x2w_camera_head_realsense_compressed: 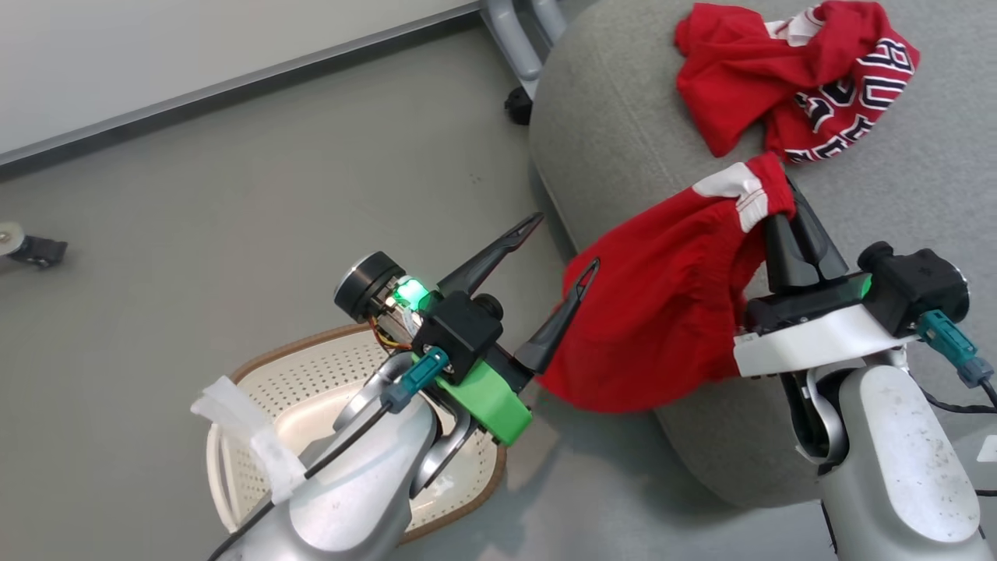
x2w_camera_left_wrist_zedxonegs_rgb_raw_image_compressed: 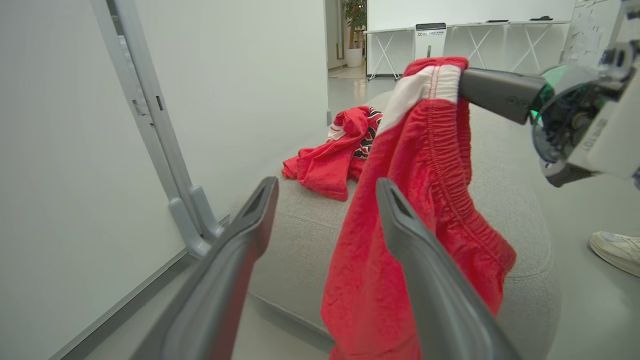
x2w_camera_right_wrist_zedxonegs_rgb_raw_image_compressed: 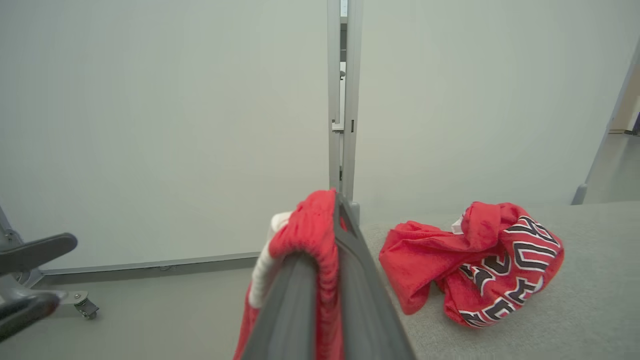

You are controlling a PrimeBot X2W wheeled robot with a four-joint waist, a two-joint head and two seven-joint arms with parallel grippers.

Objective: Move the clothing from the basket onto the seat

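Note:
The red shorts (x2w_camera_head_realsense_compressed: 662,312) hang from my right gripper (x2w_camera_head_realsense_compressed: 783,214), which is shut on their waistband near the white stripe, over the near edge of the grey seat (x2w_camera_head_realsense_compressed: 623,117). A crumpled red jersey (x2w_camera_head_realsense_compressed: 802,78) with navy-and-white lettering lies on the seat farther back. My left gripper (x2w_camera_head_realsense_compressed: 562,245) is open with nothing between its fingers, just left of the hanging shorts. The cream basket (x2w_camera_head_realsense_compressed: 311,374) sits on the floor under my left arm. In the left wrist view the shorts (x2w_camera_left_wrist_zedxonegs_rgb_raw_image_compressed: 425,200) dangle past the right finger; in the right wrist view the waistband (x2w_camera_right_wrist_zedxonegs_rgb_raw_image_compressed: 310,235) is pinched, and the jersey (x2w_camera_right_wrist_zedxonegs_rgb_raw_image_compressed: 480,260) lies to the right.
A grey metal panel leg (x2w_camera_head_realsense_compressed: 514,39) stands by the seat's far left corner, beside a white wall panel (x2w_camera_head_realsense_compressed: 195,47). A caster (x2w_camera_head_realsense_compressed: 27,245) sits on the floor at left. A person's shoe (x2w_camera_left_wrist_zedxonegs_rgb_raw_image_compressed: 617,250) rests on the floor beyond the seat in the left wrist view.

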